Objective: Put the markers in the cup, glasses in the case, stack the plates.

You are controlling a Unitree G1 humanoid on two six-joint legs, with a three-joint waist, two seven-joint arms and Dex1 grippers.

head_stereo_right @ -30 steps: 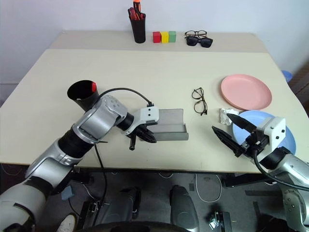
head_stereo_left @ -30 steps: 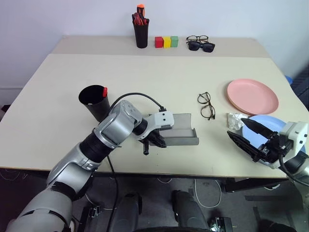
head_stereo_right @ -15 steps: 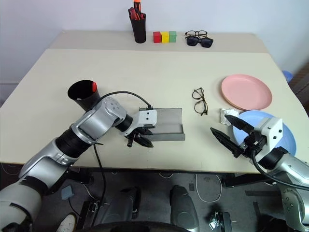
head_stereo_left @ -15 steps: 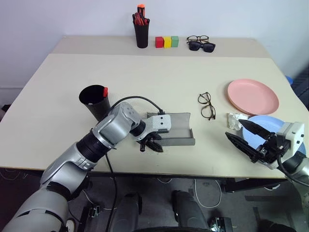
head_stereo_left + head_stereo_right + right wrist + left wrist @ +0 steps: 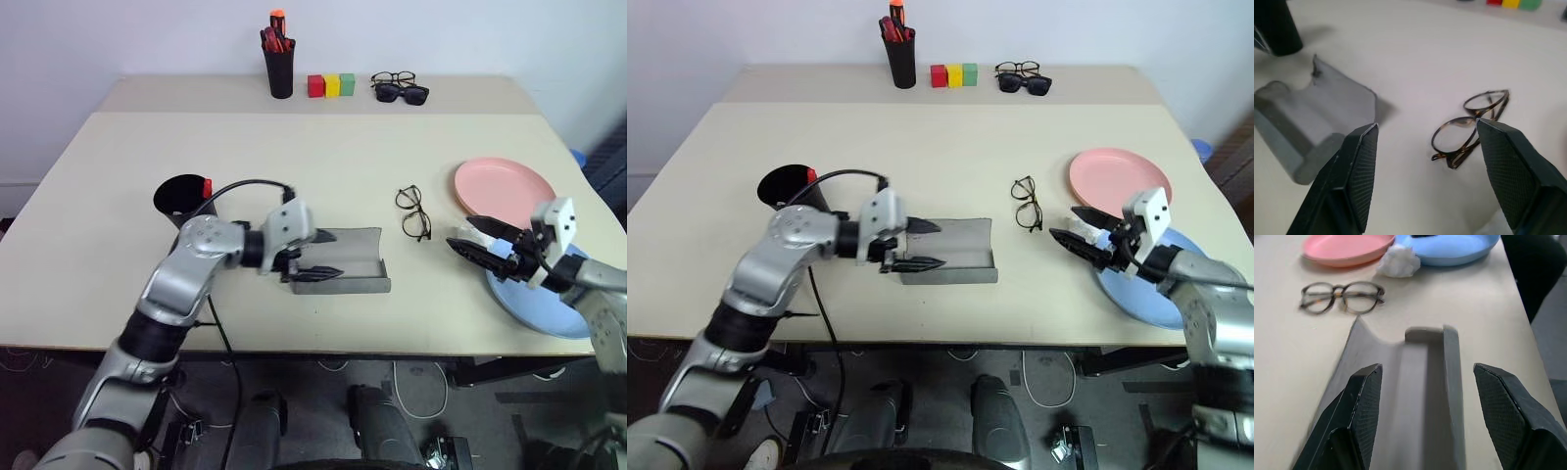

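Left wrist view: case [image 5: 1420, 382] lies open, empty, between spread left hand [image 5: 1425, 396].

The grey case [image 5: 345, 266] lies open near the tabletop's front edge. The wire-frame glasses [image 5: 413, 212] lie folded between it and the pink plate [image 5: 505, 187]. The blue plate [image 5: 549, 308] sits just nearer. A red-tipped marker [image 5: 206, 186] stands in the black cup [image 5: 176, 199].

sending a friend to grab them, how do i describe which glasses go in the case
Start at the beige table and find the open grey hard-shell case near its front edge. Just right of it, towards the salmon pink round plate, lie the thin wire-frame glasses with clear roundish lenses. They lie alone mid-table, unlike the two darker pairs at the far edge.
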